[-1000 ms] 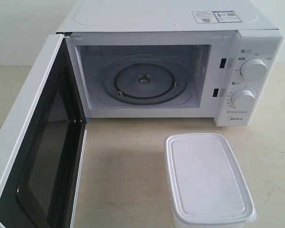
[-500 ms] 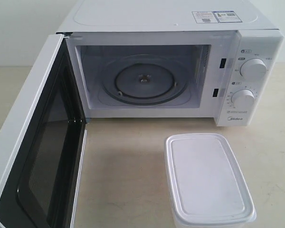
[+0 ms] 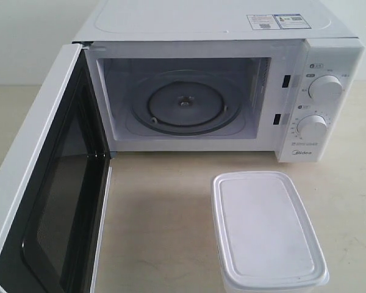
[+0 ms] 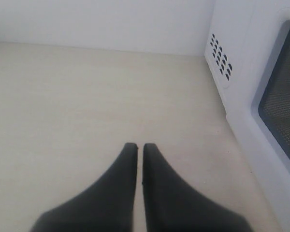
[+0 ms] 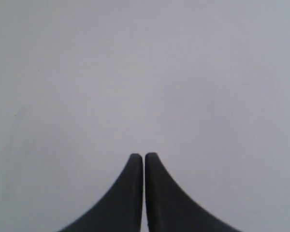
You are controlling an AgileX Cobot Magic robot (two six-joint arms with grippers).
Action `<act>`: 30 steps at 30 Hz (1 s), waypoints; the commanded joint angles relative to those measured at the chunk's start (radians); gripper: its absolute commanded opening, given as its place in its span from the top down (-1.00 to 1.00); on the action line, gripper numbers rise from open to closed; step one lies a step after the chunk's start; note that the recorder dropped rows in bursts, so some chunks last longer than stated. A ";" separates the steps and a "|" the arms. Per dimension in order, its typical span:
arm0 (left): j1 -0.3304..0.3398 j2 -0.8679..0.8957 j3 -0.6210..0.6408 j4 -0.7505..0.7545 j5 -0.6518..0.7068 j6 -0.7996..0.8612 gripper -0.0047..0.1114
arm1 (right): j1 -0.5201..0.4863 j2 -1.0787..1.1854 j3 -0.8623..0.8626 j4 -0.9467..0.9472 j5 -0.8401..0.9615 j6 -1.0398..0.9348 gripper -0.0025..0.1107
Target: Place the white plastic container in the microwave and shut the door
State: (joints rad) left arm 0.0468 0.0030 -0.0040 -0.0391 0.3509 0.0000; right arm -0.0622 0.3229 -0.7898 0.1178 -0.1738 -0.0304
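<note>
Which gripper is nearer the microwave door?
Left, most likely. The left gripper, shut, hangs over the table beside the outer face of the door. The right gripper, also shut, faces only a blank pale surface; its position relative to the door can't be told.

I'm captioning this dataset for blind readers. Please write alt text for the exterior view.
A white boxy countertop microwave stands with its white, dark-windowed door swung wide open to the left, showing a bare round glass turntable. A shallow rectangular translucent-white plastic container with its lid on sits on the beige table in front.
</note>
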 commanded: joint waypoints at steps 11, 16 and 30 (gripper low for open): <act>0.002 -0.003 0.004 -0.002 -0.005 -0.007 0.84 | -0.007 0.452 -0.257 0.007 -0.053 -0.109 0.96; 0.002 -0.003 0.004 -0.002 -0.005 -0.007 0.84 | -0.007 0.574 -0.257 -0.002 0.217 -0.018 0.96; 0.002 -0.003 0.004 -0.002 -0.005 -0.007 0.84 | -0.007 0.746 0.145 0.261 0.578 -0.008 0.96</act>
State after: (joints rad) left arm 0.0468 0.0030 -0.0040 -0.0391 0.3509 0.0000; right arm -0.0622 1.0414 -0.7097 0.2439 0.3509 0.0565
